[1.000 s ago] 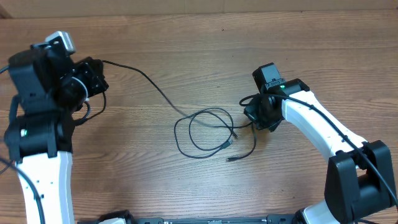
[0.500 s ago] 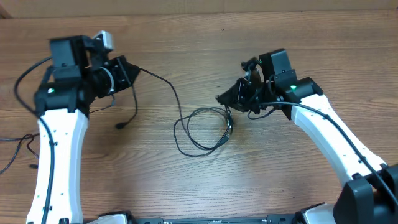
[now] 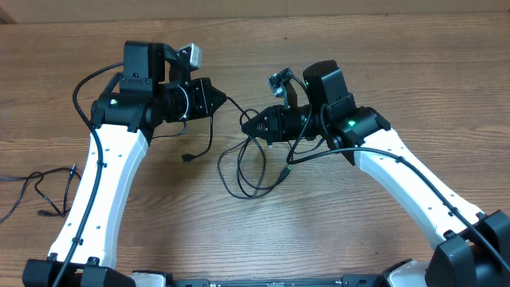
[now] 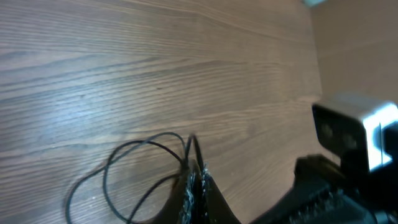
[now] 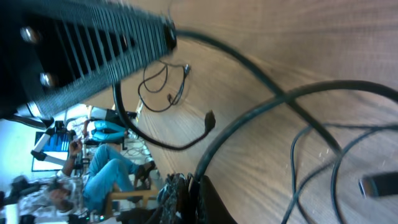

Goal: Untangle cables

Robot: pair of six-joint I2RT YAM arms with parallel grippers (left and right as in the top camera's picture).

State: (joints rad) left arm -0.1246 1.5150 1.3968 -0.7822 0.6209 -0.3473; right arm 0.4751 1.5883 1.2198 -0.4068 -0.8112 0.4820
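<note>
Overhead: left fingers (image 3: 209,97), right fingers (image 3: 253,125) each pinched closed on cables (image 3: 256,163); loops spread between them.

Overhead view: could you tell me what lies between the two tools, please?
A looped tangle of thin black cable links the left tool and right tool over bare wooden table, seen overhead.

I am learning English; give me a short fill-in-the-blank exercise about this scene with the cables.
1. The left gripper and the right gripper are both ___ on the tangled cables.
2. These cables are ___ the two arms.
3. A separate cable lies beside the ___ arm.
Missing words: shut; between; left.
</note>
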